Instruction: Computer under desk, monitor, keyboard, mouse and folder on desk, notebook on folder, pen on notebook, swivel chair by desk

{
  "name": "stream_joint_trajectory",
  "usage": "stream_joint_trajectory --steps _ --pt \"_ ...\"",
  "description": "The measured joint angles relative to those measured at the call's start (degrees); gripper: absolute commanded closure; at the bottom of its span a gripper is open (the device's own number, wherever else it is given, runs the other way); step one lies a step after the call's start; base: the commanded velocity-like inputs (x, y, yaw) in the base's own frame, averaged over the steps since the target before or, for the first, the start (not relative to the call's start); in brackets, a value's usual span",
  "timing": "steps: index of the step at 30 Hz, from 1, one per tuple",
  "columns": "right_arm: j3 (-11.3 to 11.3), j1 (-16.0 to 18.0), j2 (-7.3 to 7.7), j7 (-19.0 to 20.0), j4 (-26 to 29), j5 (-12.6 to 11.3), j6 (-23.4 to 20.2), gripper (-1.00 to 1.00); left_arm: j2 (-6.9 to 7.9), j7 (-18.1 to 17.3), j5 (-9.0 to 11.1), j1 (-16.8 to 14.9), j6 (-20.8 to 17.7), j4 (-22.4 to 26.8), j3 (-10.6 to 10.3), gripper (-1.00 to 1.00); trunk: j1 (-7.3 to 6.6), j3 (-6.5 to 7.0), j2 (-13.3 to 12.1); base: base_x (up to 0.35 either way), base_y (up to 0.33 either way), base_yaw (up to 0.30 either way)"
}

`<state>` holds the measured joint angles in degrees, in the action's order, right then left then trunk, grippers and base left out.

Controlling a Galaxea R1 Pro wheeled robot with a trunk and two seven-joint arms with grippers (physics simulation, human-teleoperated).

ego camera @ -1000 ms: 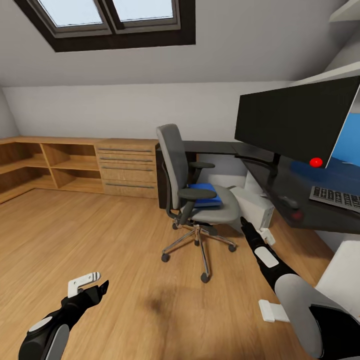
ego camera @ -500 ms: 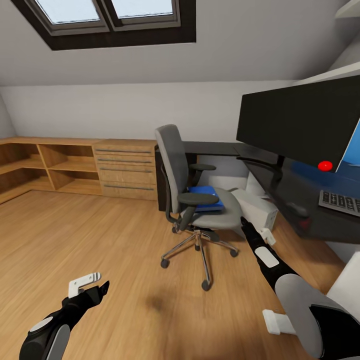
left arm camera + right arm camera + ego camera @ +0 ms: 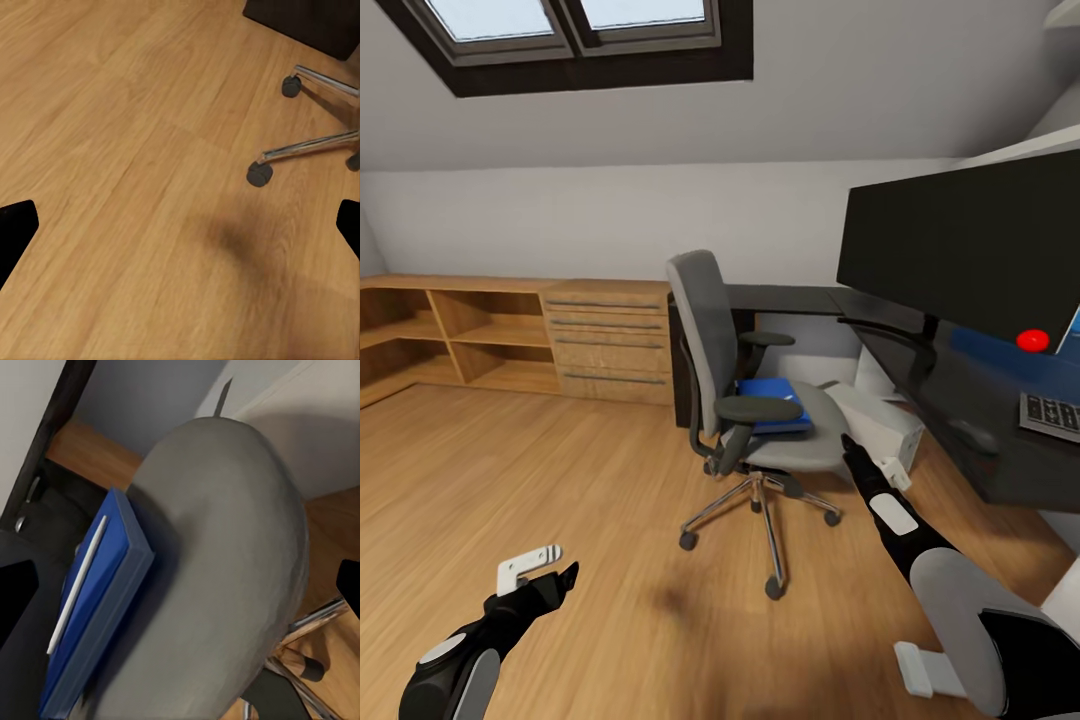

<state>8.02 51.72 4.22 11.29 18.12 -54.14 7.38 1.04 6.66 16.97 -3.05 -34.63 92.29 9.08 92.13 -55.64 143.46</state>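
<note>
Several items look settled: monitor (image 3: 970, 250), keyboard (image 3: 1052, 415) and mouse (image 3: 972, 436) sit on the desk (image 3: 920, 385), computer (image 3: 875, 420) beneath. I see the folder (image 3: 770, 402) on the swivel chair (image 3: 745, 400). Right gripper (image 3: 875, 462) near the seat, left gripper (image 3: 538, 572) low; both gape empty.

Wood floor (image 3: 540, 500) everywhere, light planks with a soft dark shadow patch near the middle. Along the back wall (image 3: 560, 215) there's a low wooden shelf unit (image 3: 450, 335) with open cubbies, and right beside it a matching drawer chest (image 3: 608, 342) with four drawers and slim metal handles. Up top, a dark-framed skylight (image 3: 575, 35) cut into the sloped white ceiling (image 3: 840, 90).
</note>
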Motion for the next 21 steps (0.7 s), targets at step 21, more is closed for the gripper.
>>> stream_joint_trajectory --steps 21 --pt "6.5 0.0 0.26 -0.1 -1.5 -0.1 -0.2 -1.0 0.0 -0.1 0.0 0.0 0.0 0.0 0.0 -1.0 0.02 0.0 0.0 0.093 0.0 0.0"
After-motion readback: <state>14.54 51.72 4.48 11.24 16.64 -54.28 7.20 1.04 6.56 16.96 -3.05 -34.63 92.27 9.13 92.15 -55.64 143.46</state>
